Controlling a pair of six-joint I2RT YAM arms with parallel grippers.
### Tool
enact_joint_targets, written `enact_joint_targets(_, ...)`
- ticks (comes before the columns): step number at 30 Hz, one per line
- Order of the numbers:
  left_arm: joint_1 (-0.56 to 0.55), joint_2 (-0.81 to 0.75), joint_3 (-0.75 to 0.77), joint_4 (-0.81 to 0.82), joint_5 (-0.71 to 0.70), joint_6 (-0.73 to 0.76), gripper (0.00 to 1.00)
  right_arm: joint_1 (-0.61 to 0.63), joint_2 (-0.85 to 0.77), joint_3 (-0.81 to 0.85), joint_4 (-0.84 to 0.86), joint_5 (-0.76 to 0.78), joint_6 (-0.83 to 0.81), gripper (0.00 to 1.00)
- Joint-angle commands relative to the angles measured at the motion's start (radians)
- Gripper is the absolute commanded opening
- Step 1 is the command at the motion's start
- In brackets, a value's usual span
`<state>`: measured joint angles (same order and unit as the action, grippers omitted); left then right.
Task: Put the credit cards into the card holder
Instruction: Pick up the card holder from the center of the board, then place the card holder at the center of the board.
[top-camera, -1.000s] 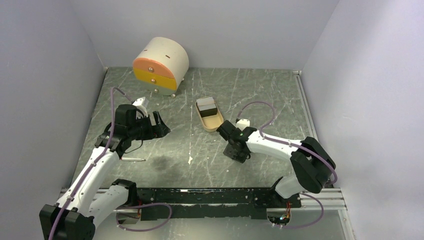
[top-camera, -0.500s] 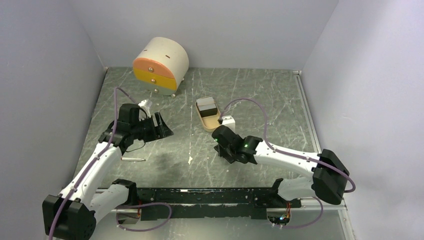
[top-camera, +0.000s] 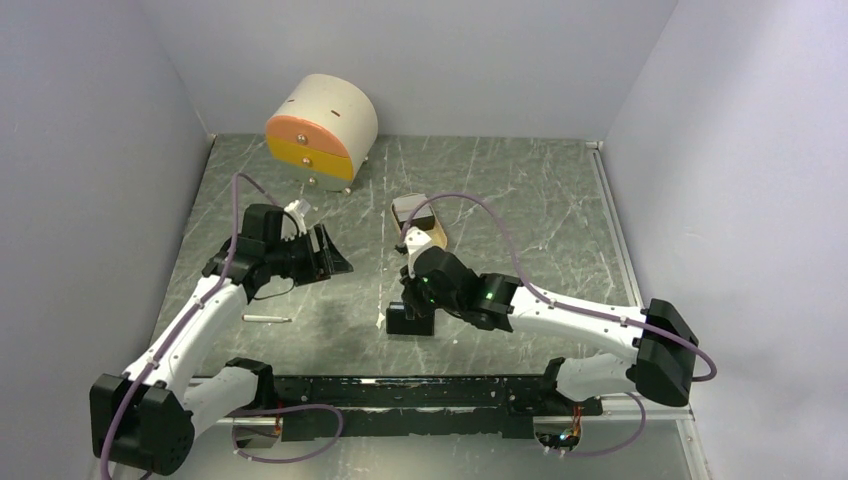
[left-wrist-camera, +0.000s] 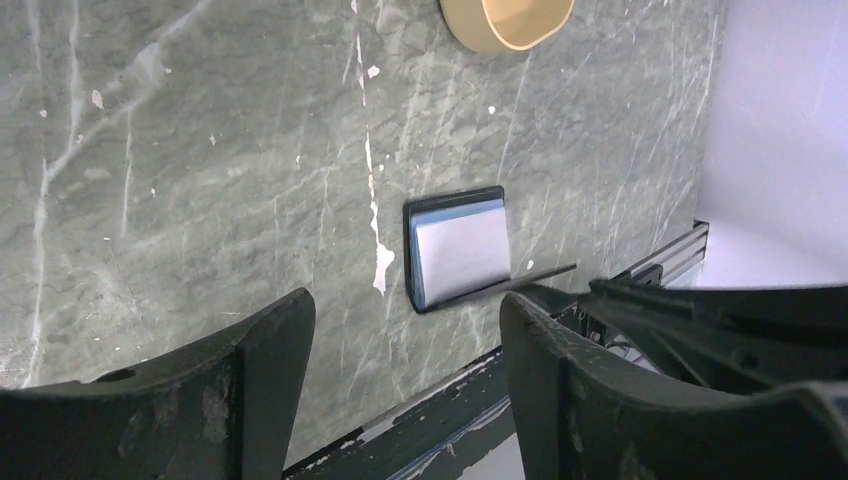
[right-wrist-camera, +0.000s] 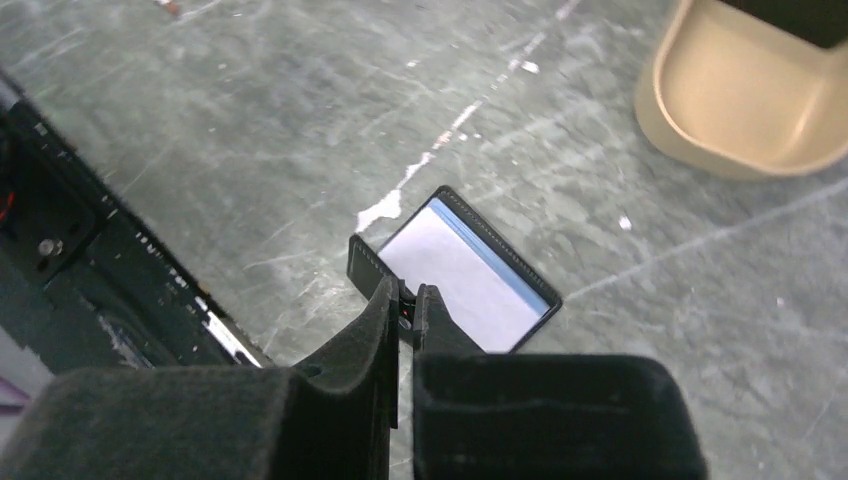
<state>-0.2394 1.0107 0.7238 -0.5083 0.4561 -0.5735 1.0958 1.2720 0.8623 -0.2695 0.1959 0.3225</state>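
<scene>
Card holder (right-wrist-camera: 470, 285) flap in right hand (right-wrist-camera: 405, 300)

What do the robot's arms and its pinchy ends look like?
The left arm and right arm are smooth white tubes with chunky black joints. A thin purple cable loops along each one. The left end effector and right end effector are black, each with two flat, scuffed fingers.

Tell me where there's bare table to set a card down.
Back right is bare table, between the tan tray and the right wall; also between the drawer unit and the tray. Crowded at centre front, around the card holder, the right gripper and the left gripper.
</scene>
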Motion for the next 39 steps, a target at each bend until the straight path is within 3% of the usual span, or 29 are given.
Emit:
enact_joint_targets(1, -0.003, 0.042, 0.063, -0.047, 0.013, -0.001, 0.71, 0.028, 0.011, 0.073, 0.016, -0.114, -0.181, 0.0)
enact_joint_targets(9, -0.003, 0.059, 0.052, 0.005, 0.104, 0.022, 0.73, 0.029, -0.024, 0.17, 0.03, -0.141, -0.362, 0.0)
enact_joint_targets(16, -0.034, 0.135, -0.023, 0.142, 0.284, -0.022, 0.74, 0.029, -0.113, 0.032, 0.184, -0.242, -0.487, 0.0)
enact_joint_targets(22, -0.154, 0.116, -0.07, 0.311, 0.343, -0.087, 0.75, 0.029, -0.175, -0.049, 0.255, -0.189, -0.445, 0.0)
enact_joint_targets(29, -0.243, 0.043, -0.198, 0.494, 0.282, -0.136, 0.73, 0.023, -0.195, -0.102, 0.275, -0.128, -0.332, 0.0)
enact_joint_targets(39, -0.391, -0.195, -0.372, 0.757, 0.052, 0.014, 0.68, 0.008, -0.201, -0.137, 0.323, -0.133, -0.294, 0.0)
